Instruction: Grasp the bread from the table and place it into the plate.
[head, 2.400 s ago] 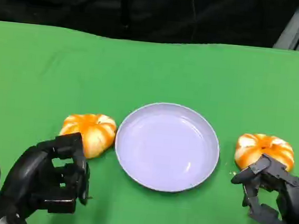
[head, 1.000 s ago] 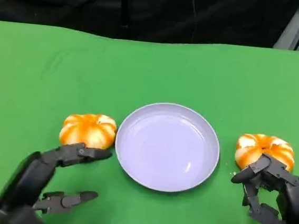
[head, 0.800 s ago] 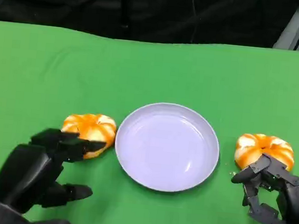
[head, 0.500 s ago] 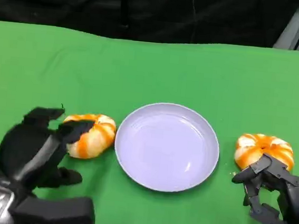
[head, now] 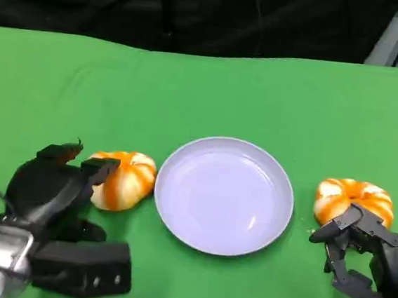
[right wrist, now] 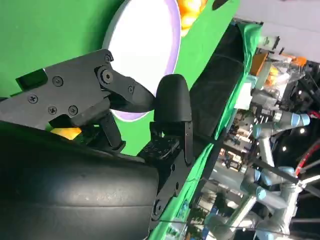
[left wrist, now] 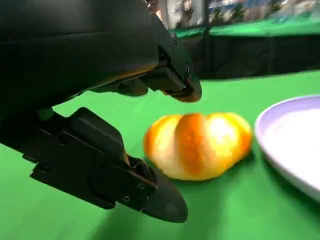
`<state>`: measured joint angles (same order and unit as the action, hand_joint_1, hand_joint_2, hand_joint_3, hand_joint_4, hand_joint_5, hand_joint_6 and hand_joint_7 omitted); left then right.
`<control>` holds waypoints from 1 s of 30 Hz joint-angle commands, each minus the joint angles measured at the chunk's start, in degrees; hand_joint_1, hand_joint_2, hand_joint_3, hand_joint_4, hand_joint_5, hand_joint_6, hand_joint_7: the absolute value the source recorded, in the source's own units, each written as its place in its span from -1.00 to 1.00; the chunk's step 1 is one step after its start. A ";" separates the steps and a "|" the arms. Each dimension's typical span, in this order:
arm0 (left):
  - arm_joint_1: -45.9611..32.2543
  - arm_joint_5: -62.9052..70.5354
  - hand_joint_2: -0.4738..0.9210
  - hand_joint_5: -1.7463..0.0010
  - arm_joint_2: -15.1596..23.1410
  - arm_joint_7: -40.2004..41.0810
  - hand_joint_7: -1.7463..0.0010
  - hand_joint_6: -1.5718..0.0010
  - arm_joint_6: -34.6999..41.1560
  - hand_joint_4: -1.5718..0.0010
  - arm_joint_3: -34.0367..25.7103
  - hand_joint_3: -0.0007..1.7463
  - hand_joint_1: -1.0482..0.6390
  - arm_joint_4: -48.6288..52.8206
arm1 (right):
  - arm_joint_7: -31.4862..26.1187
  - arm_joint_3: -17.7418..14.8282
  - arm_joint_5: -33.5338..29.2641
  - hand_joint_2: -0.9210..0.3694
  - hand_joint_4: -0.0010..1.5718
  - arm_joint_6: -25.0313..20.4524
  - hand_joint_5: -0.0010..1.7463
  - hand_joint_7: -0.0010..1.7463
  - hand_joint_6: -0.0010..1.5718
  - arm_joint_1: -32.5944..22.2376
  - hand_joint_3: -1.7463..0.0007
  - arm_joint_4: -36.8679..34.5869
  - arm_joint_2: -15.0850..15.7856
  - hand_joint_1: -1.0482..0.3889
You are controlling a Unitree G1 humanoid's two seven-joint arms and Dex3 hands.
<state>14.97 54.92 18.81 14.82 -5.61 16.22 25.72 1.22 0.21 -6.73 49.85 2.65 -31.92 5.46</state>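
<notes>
bread (head: 122, 179) unmarked, beside plain plate (head: 223, 195); left hand (head: 54, 184) spread near it.

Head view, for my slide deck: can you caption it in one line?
Left hand open beside one bread, empty plate at centre, right hand near the other bread.

The plate (head: 224, 195) sits at the centre of the tabletop (head: 204, 93). One bread (head: 120, 178) lies just beside the plate's left rim; a second bread (head: 354, 200) lies to the plate's right, apart from the rim. The left robot hand (head: 55, 181) is at the left bread's outer side, its fingers (head: 98, 170) over that bread's near-left part. The right robot hand (head: 364, 260) sits in front of the right bread, fingers at its near edge.
</notes>
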 commanded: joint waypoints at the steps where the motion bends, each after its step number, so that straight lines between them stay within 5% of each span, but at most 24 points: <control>1: 4.81 -2.22 1.00 0.95 -1.01 0.68 1.00 0.48 1.57 0.63 2.03 -0.97 -0.90 7.48 | -0.43 -0.55 0.10 -0.69 -0.02 0.51 1.00 0.72 -0.09 0.03 0.02 0.21 0.74 0.21; 11: 11.58 -4.76 1.00 0.99 -3.10 0.86 0.99 0.55 3.67 0.67 6.10 -0.93 -0.92 13.35 | -0.31 -0.47 0.23 -0.68 -0.02 0.81 1.00 0.72 -0.11 -0.16 0.00 0.54 0.72 0.20; 30: 12.40 -7.27 1.00 0.99 -2.18 1.52 1.00 0.55 4.60 0.67 8.67 -0.93 -0.92 13.71 | -0.31 -0.46 0.24 -0.67 -0.02 0.61 1.00 0.72 -0.10 -0.29 -0.02 0.80 0.67 0.20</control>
<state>26.74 47.92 15.37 15.44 -1.46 24.82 39.07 1.09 0.21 -7.06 50.37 2.62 -31.88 5.50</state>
